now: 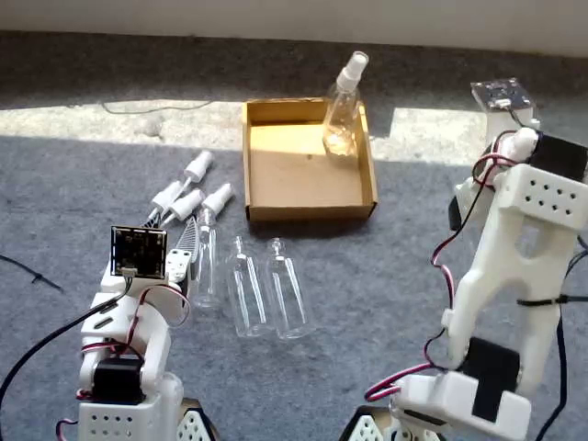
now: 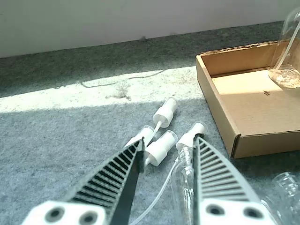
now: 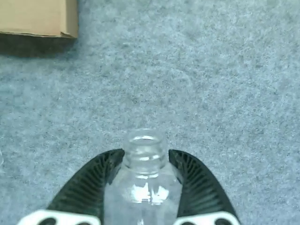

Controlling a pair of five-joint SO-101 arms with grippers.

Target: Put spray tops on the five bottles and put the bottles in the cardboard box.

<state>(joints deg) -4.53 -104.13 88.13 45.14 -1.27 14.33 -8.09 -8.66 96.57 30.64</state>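
Observation:
The cardboard box (image 1: pixel 310 207) lies on the grey carpet, and one clear bottle with a spray top (image 1: pixel 342 115) stands in its far right corner. Several white spray tops (image 1: pixel 188 188) lie left of the box. Three clear bottles lie side by side nearer me (image 1: pixel 248 289). My left gripper (image 2: pixel 168 139) is part open well above the carpet, by the spray tops; a spray top (image 2: pixel 191 135) lies at the leftmost bottle's neck. My right gripper (image 3: pixel 146 154) is shut on an uncapped clear bottle (image 3: pixel 143 187) held above bare carpet.
A corner of the box (image 3: pixel 40 18) shows beyond the held bottle. The right arm (image 1: pixel 514 276) stands tall at the right of the table. A thin dark cable (image 1: pixel 23 271) lies at the left edge. A pale wall (image 2: pixel 117 21) borders the far side.

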